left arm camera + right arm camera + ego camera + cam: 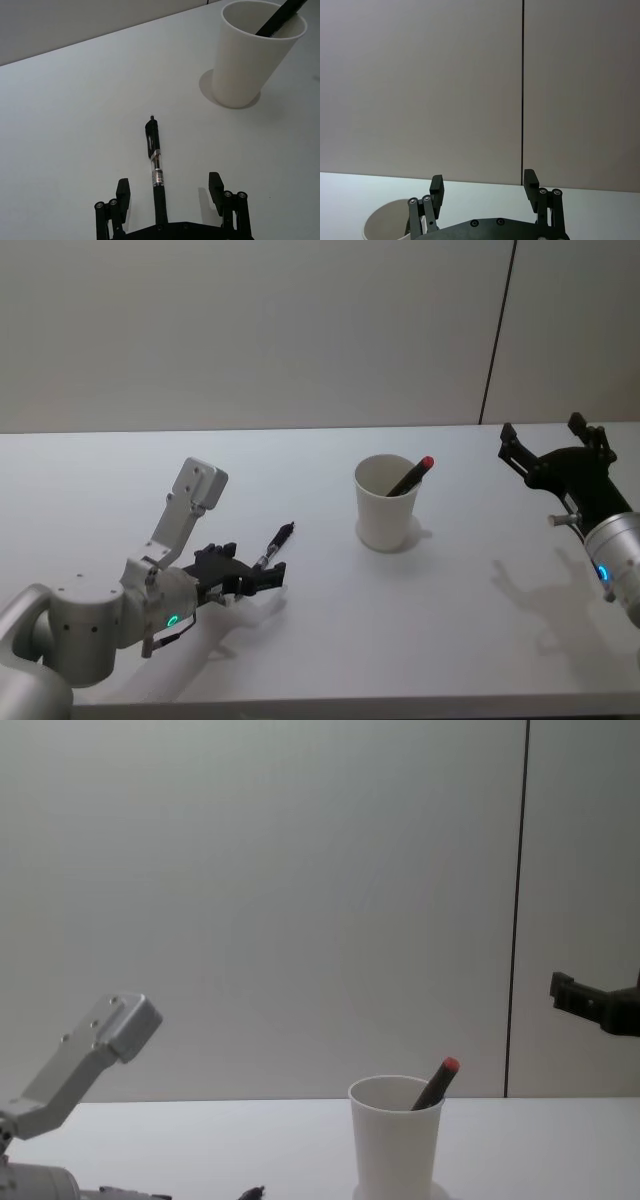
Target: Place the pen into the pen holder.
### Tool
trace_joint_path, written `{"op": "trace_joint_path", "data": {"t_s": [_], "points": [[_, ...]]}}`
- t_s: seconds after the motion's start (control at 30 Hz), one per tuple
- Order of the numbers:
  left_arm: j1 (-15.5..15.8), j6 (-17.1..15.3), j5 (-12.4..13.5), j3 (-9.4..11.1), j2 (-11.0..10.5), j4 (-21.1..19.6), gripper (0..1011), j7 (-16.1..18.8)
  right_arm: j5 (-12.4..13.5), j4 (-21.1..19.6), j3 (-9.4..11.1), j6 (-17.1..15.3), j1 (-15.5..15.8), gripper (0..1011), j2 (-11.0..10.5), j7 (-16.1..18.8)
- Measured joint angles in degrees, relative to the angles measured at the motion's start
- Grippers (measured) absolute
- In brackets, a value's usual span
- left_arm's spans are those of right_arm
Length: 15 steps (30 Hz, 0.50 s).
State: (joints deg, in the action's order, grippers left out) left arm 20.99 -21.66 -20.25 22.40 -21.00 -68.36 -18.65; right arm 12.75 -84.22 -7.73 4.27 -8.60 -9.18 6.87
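My left gripper (170,186) sits low on the white table (450,625), jaws spread either side of the slim black pen (154,150), left of the white paper cup pen holder (386,508); I'd centre, then close squarely on the barrel. My right gripper (543,432) hangs open, raised at right

From the head we looked down on the table (330,640); from the chest, level across it toward the wall (250,330). Our left wrist camera sat close over the table, the right faced the wall — all four shared the pen holder (385,502).
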Motion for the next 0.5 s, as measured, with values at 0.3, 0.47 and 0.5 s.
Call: {"op": "trace_joint_path", "data": {"t_s": [0.3,0.47,0.5], "points": [[0.77,1.36,0.01,0.08,0.61,3.16,1004,-0.45,0.00,0.00,0.00,0.00,0.00,1001,0.00,0.00],[0.97,1.85,-0.15,0.08,0.78,4.16,1004,-0.47,0.00,0.00,0.00,0.00,0.00,1001,0.00,0.00],[1.00,1.98,-0.22,0.07,0.82,4.41,1004,-0.47,0.00,0.00,0.00,0.00,0.00,1001,0.00,0.00]]}}
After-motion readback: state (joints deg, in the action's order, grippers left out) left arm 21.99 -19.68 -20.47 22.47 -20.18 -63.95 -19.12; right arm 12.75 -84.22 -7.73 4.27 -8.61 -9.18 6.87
